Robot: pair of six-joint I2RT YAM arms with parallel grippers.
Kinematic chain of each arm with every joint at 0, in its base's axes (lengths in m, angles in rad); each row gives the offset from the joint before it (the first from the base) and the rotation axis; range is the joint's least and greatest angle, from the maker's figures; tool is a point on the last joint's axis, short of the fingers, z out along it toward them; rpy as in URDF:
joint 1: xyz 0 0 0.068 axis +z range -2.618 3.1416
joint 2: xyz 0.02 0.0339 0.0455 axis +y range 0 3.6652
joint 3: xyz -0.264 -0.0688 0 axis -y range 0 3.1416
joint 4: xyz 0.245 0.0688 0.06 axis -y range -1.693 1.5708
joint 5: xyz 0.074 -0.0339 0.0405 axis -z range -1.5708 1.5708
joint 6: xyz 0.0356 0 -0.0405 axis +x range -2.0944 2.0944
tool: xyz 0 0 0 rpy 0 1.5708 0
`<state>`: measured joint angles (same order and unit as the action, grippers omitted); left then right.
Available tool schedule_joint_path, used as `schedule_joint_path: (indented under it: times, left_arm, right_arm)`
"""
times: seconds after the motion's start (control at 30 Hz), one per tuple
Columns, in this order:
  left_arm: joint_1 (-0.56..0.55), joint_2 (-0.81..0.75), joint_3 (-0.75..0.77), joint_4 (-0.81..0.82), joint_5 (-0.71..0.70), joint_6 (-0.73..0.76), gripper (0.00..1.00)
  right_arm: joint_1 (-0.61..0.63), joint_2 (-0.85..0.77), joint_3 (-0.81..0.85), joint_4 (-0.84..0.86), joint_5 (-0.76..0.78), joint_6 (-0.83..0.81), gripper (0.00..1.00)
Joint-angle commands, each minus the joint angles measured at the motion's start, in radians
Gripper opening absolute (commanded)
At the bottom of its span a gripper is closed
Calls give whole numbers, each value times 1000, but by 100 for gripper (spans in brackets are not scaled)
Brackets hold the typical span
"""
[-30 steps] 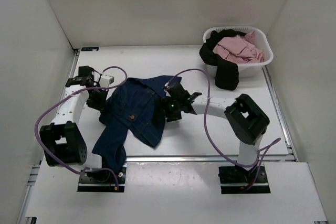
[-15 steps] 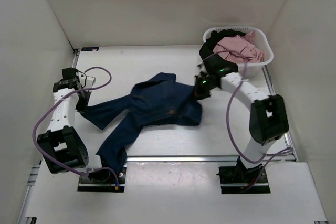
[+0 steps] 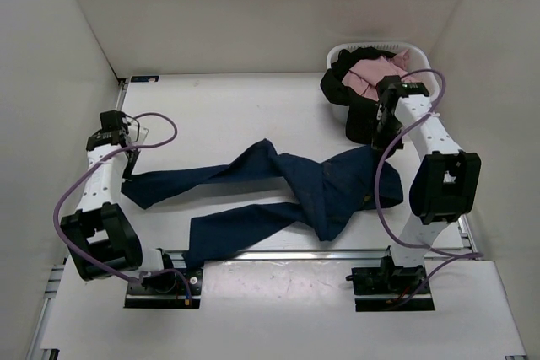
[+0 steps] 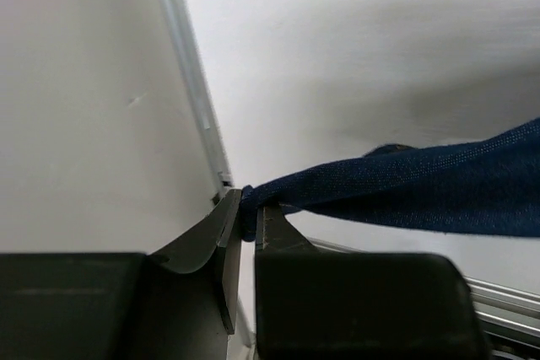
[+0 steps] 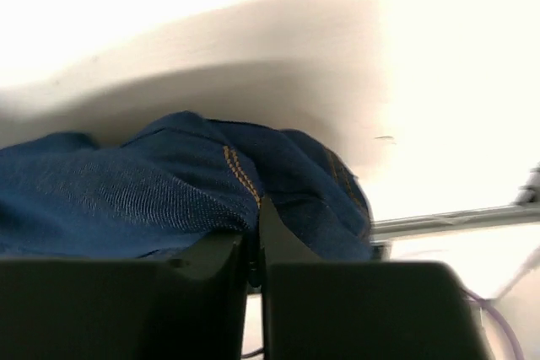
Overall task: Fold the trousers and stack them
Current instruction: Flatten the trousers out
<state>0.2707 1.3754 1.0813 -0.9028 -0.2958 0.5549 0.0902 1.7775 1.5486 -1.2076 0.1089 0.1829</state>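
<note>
The dark navy denim trousers (image 3: 321, 187) lie stretched across the table, their legs running left and the waist end to the right. My left gripper (image 3: 129, 168) is at the far left, shut on the hem of one leg (image 4: 249, 208). My right gripper (image 3: 377, 141) is at the right, below the basket, shut on a bunched fold of denim with orange stitching (image 5: 256, 206). The second leg (image 3: 245, 227) lies loose near the front edge. The black trousers (image 3: 359, 115) hang over the basket's front rim.
A white laundry basket (image 3: 426, 82) stands at the back right with pink cloth (image 3: 371, 73) inside. The left wall and a metal rail (image 4: 198, 99) run close beside my left gripper. The arm bases sit at the front edge.
My right gripper shut on the navy trousers and pulled them right, towards the basket. My left gripper drew the leg hem left. The bunched garment is now stretched out.
</note>
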Motion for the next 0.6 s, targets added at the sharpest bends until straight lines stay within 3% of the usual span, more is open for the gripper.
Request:
schedule_joint_path:
  times: [0.0, 0.17, 0.33, 0.47, 0.57]
  left_arm:
    - [45, -41, -1, 94, -158, 95, 14]
    - [228, 14, 170, 157, -140, 171, 14]
    - [301, 36, 291, 148, -117, 252, 14]
    - [335, -5, 273, 125, -92, 273, 14]
    - [346, -35, 186, 125, -82, 283, 14]
  right_arm:
    - [-30, -39, 61, -98, 225, -45, 0]
    - [-40, -79, 82, -107, 331, -36, 0]
    - [-40, -118, 235, -167, 360, -26, 0]
    - [-40, -187, 386, -190, 400, -17, 0]
    - [-40, -211, 449, -190, 333, -17, 0]
